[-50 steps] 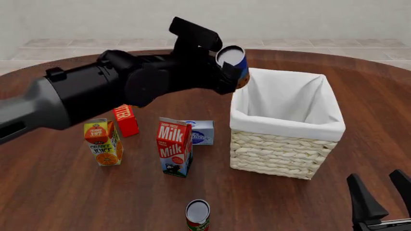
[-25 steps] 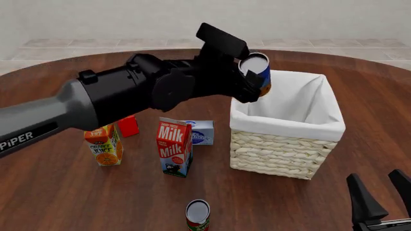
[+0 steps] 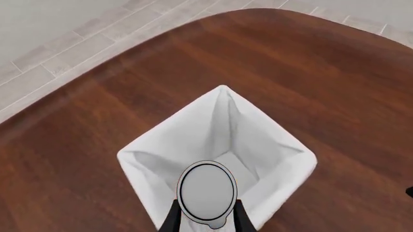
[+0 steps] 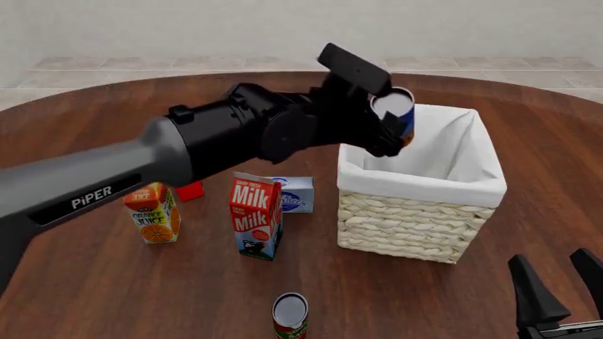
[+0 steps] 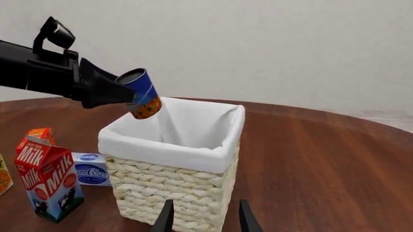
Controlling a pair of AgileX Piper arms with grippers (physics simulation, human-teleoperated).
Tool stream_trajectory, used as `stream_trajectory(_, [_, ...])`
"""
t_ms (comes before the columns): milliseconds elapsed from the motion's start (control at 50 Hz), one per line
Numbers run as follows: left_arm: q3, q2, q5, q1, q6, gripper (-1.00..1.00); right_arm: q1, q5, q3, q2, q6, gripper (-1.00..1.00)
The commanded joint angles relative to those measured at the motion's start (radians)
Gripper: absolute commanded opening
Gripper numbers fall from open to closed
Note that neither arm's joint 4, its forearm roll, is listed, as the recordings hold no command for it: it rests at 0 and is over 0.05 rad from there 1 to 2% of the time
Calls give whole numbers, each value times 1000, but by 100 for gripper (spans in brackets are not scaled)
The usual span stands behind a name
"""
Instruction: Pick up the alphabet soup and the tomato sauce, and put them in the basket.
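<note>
Now left gripper [image 4: 388,126] w/ alphabet soup [image 4: 399,116] tilted, above basket [image 4: 419,185] rim

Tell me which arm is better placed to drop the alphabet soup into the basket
Left. The left gripper is shut on the alphabet soup, holding it tilted above the basket opening. The right gripper sits open low near the table's front edge, holding nothing.

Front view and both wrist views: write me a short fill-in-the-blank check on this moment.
1. The left gripper holds the blue-and-orange alphabet soup can above the ____.
2. The red tomato sauce can stands on the ____.
3. The right gripper is ____.

Missing words: basket; table; open
</note>
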Motion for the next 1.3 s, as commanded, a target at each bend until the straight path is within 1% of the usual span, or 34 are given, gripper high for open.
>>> stream_trajectory(20, [-49,44,5,0,28,-100,0,0,-1,0,2,100])
stream_trajectory(620, [-187,181,89,33,59,-100,4,0,0,0,4,100])
stream_trajectory(1020, [-194,200,109,22,57,-100,3,0,-1,0,8,100])
stream_trajectory(1100, [-197,200,109,18,38,-100,2,-1,-2,0,9,100])
stream_trajectory(1120, [-199,201,109,20,37,100,2,-1,-2,0,9,100])
stream_trajectory(1300, [-208,208,111,28,40,100,3,-1,-2,0,9,100])
